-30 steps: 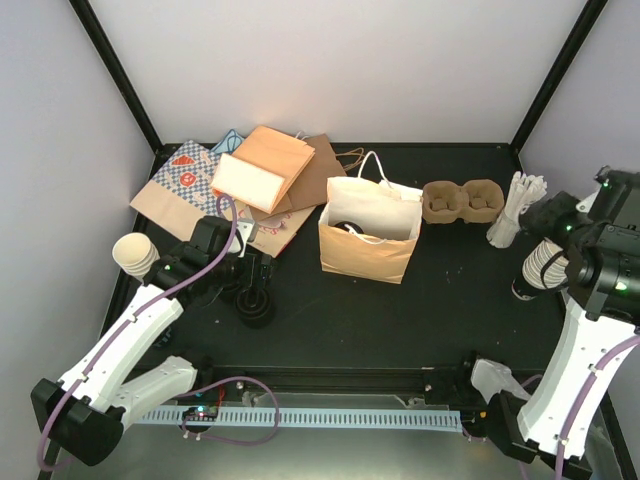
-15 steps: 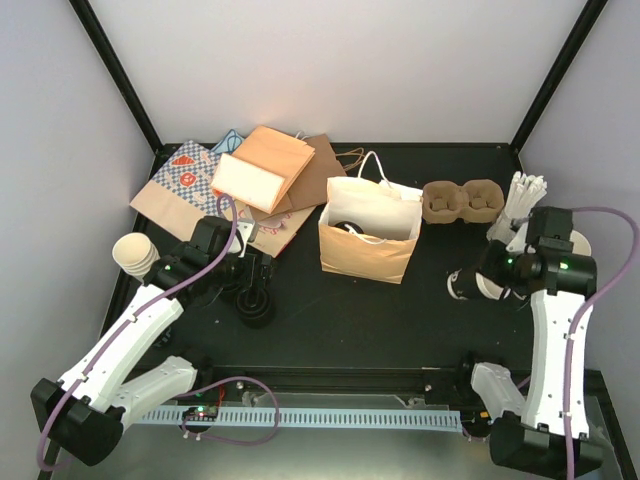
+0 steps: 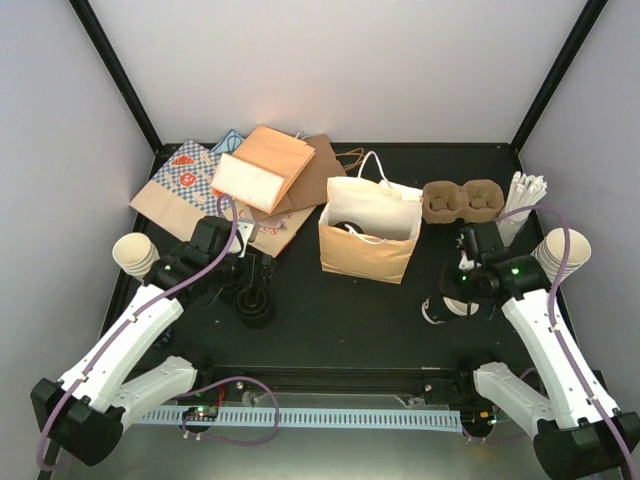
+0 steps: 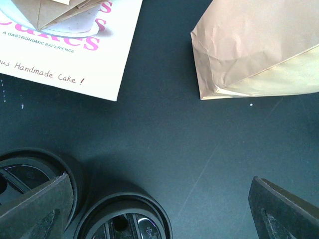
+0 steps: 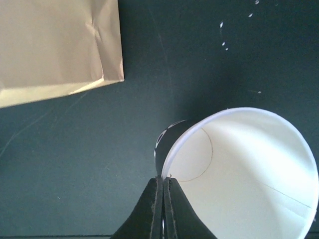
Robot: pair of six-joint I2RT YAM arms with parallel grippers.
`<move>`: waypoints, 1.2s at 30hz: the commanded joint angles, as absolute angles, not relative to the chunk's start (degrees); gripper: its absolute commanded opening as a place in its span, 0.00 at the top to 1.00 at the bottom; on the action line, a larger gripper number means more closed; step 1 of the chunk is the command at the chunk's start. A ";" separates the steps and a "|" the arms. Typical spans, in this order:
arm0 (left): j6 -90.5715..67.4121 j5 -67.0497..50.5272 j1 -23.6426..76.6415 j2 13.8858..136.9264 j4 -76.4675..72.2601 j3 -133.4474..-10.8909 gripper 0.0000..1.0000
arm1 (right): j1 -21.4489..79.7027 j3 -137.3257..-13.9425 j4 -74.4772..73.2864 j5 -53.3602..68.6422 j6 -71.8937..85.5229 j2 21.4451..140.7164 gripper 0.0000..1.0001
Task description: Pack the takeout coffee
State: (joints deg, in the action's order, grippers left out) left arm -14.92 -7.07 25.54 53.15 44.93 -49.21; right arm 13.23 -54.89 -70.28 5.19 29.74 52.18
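1. White printed paper (image 4: 75, 59), left of the brown paper bag (image 4: 254, 50): "A GASTRONOMIC EXPERIENCE", small capitals.
2. Same paper, line below: "…ous Handmade Cake !", first word cropped.
3. Same paper, top: large pink letters, cut off, not readable.

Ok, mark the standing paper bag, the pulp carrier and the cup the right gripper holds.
standing paper bag (image 3: 365, 262): top view, its front face.
pulp carrier (image 3: 462, 203): top view, the ridge between its two wells.
cup (image 5: 249, 169): right wrist view, its inner wall.
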 commanded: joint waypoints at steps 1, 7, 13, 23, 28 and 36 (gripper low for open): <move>-14.37 -6.75 25.80 53.06 44.14 -49.36 0.01 | 19.92 -52.16 -67.75 -2.37 36.29 50.58 0.99; -14.41 -6.75 25.84 53.09 44.20 -49.34 0.01 | 32.06 -49.10 -68.03 -8.78 45.30 50.27 0.99; -14.41 -6.77 25.84 52.93 44.12 -49.38 0.01 | 41.02 -46.69 -65.03 -12.14 48.57 50.97 0.99; -14.41 -6.68 25.84 52.64 44.17 -49.38 0.01 | 61.21 -53.34 -61.02 -22.95 52.35 56.54 0.99; -14.40 -6.48 25.88 52.46 44.20 -49.26 0.01 | 68.92 -57.81 -61.79 -28.83 54.41 62.65 0.99; -14.41 -6.35 25.93 52.21 44.17 -49.31 0.01 | 72.71 -60.98 -60.36 -31.59 51.92 70.27 0.99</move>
